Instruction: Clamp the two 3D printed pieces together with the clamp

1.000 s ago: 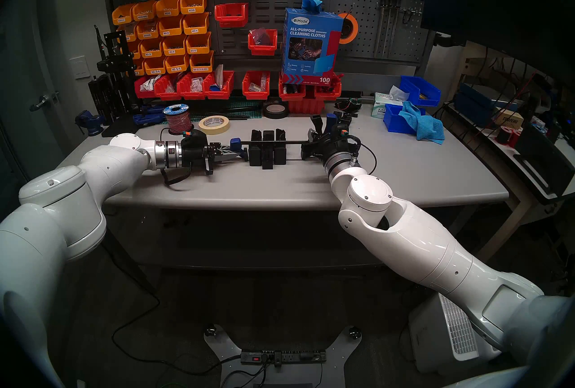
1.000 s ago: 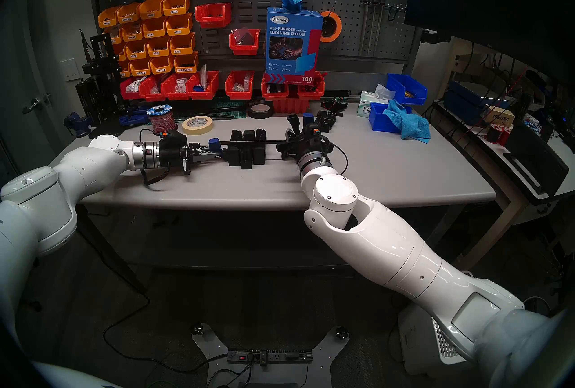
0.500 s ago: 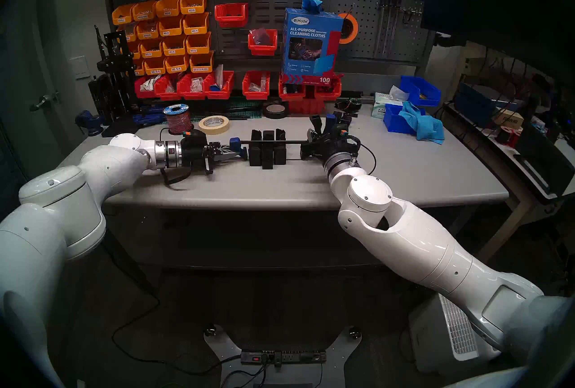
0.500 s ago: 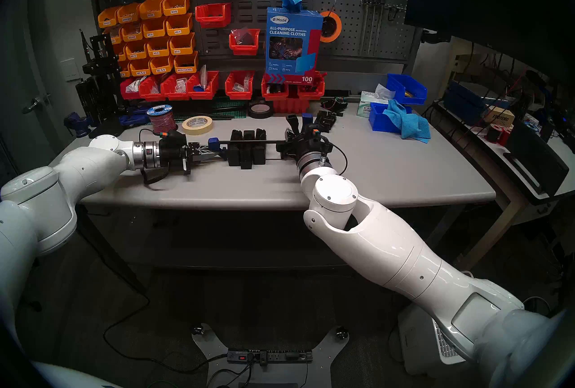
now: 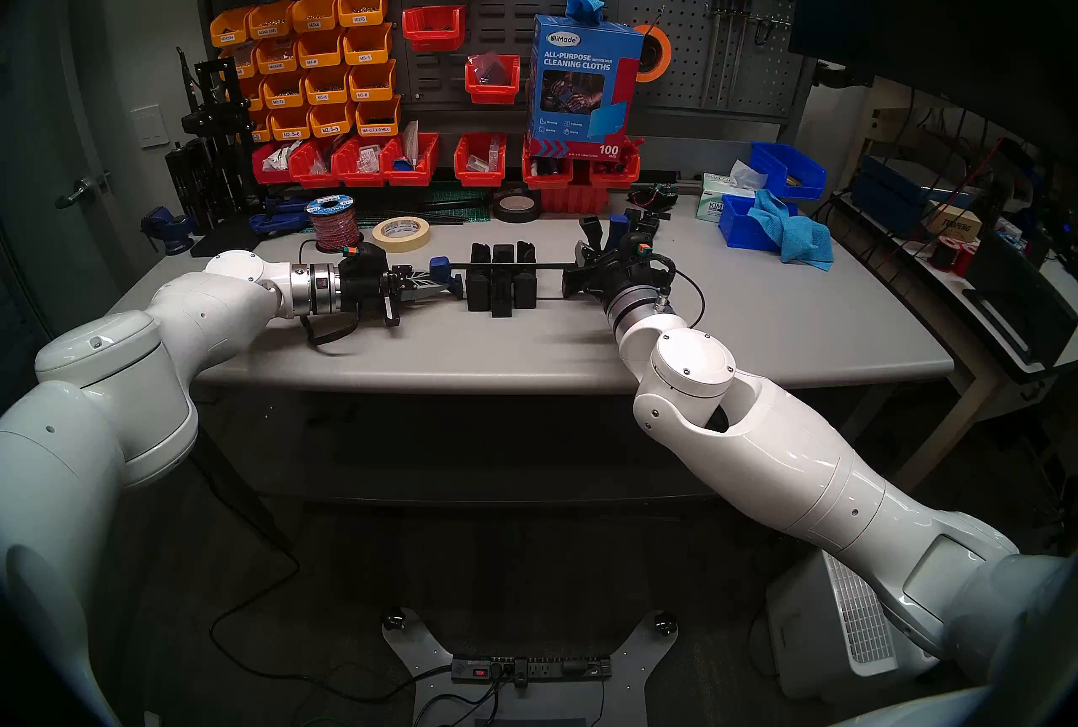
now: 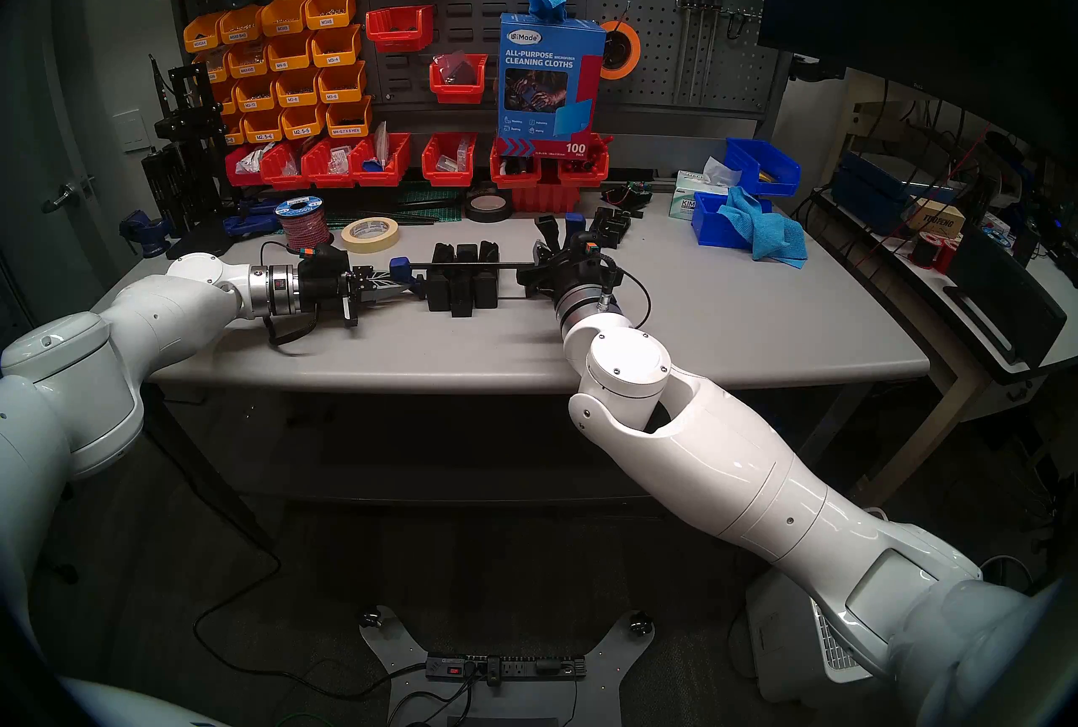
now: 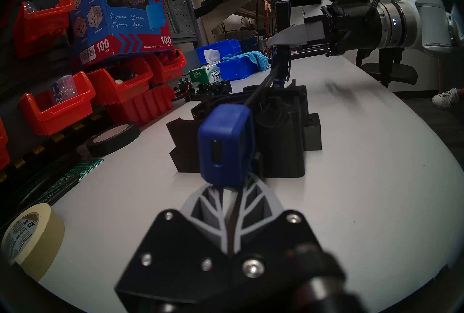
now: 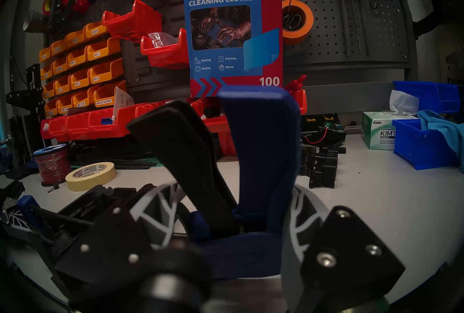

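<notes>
Nothing has shifted since earlier frames; your arms hold still. Left gripper [image 5: 446, 288] pinched on clamp [image 5: 528, 265] at blue end cap. Bar runs left-right, level over grey table [image 5: 758, 312], across three printed pieces [image 5: 500, 279] standing mid-table. Right gripper [image 5: 589, 256] squeezed on clamp's handle, trigger pointing away from you. Box [image 5: 583, 84] behind reads "UiMade ALL-PURPOSE CLEANING CLOTHS, 100".

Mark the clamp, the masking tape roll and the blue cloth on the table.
clamp [image 5: 441, 265], left head view, blue end block on the bar.
masking tape roll [image 5: 402, 234], left head view, cream top rim.
blue cloth [image 5: 800, 235], left head view, middle of the draped fold.
</notes>
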You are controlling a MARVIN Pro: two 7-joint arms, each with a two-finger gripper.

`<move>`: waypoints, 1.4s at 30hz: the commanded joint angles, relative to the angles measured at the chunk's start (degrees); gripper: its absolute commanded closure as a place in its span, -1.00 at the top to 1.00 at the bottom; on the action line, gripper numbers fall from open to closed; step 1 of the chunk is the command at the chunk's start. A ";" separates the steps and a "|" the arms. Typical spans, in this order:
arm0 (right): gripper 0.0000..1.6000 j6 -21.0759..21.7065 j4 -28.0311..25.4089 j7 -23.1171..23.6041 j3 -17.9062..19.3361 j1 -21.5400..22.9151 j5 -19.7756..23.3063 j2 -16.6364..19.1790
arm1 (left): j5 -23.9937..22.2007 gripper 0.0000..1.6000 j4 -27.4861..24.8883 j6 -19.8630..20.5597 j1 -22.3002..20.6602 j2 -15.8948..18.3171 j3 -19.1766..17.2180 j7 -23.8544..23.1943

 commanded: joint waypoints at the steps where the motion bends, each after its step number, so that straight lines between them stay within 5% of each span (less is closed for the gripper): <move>1: -1.00 -0.12 -0.83 0.14 0.13 0.20 -0.06 0.06 | -0.11 -1.00 0.10 0.07 -0.06 0.34 0.14 -3.70; 42: -1.00 -0.09 -0.56 0.59 -1.35 1.75 -0.10 -3.19 | -0.47 -1.00 -0.63 -0.19 0.12 0.58 0.95 -2.93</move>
